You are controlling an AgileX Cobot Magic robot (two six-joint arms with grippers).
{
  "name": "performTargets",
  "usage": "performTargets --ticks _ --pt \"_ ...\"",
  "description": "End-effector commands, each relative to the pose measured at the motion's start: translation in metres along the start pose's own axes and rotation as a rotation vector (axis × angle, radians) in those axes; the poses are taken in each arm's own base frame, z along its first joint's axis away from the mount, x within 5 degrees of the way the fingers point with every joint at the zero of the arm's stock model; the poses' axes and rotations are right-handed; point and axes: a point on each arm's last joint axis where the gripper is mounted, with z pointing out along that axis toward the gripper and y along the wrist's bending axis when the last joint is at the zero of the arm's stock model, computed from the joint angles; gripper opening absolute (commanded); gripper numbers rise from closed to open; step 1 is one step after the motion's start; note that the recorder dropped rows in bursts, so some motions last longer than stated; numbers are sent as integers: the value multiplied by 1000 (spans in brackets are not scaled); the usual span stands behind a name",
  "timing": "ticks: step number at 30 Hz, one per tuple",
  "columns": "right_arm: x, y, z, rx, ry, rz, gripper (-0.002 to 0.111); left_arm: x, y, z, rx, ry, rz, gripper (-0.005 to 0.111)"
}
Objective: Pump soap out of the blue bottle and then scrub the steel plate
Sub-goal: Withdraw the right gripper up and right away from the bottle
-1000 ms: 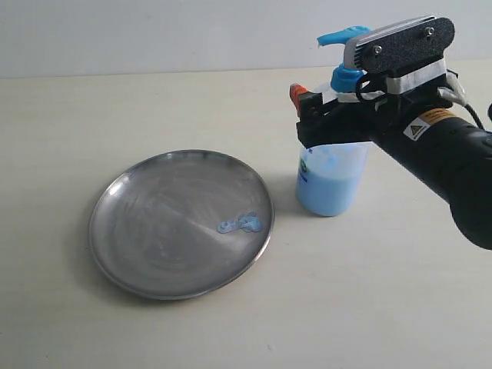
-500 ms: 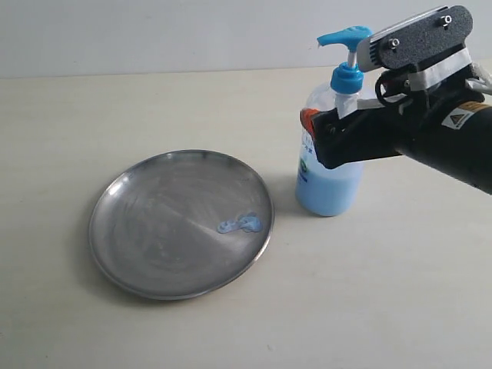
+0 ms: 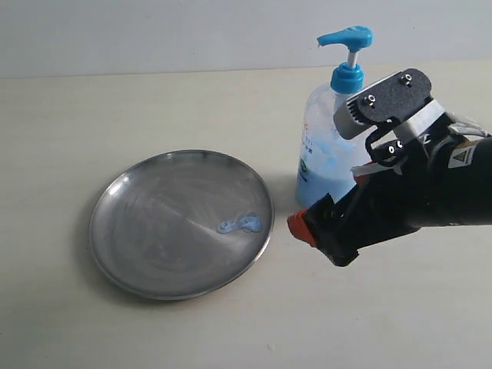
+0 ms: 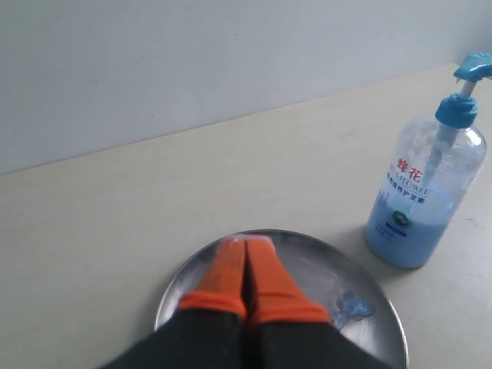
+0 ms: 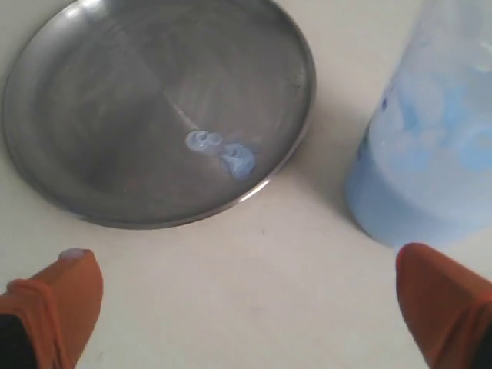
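Jaws of the right gripper stand wide apart and hold nothing, its two rounded orange pads low over the table, one toward the steel plate's rim and the other by the blue bottle's base. Jaws of the left gripper are pressed together, orange pad against orange pad with nothing between them, seen above the plate in its own wrist view.

Pale cream and matte, the table runs back to a plain grey-white wall. The right arm, black and blocky with a speckled bracket and a yellow warning label, reaches in from the right of the exterior view and crosses in front of the bottle's lower half.

The steel plate lies flat on the table to the left of the bottle, round and shallow with a raised rim. Its brushed grey surface carries a faint streaky sheen.

The blue bottle stands upright just beside the plate's right edge. It is clear plastic with rounded shoulders, a printed label, and a bright blue pump head on a thin stem above a blue collar. Opaque light blue liquid fills its lower part.

The soap sits on the plate as a small curled cluster of light blue blobs, close to the rim on the bottle's side.
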Motion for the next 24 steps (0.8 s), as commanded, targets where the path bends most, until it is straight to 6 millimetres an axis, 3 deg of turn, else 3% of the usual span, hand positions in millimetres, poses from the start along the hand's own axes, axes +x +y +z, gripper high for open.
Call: performTargets --ticks 1,6,10,16,24 --pt "-12 3 -8 -29 60 46 100 -1 1 -1 -7 -18 5 0" --pt "-25 -2 -22 49 187 30 99 -1 1 -1 -7 -18 5 0" --pt "-38 -9 -37 137 271 -5 89 1 1 0 -9 -19 4 0" --pt "-53 -11 -51 172 279 -36 55 8 3 3 -23 -30 5 0" --pt "-54 -12 -56 186 268 -56 12 17 4 6 -36 -30 35 0"
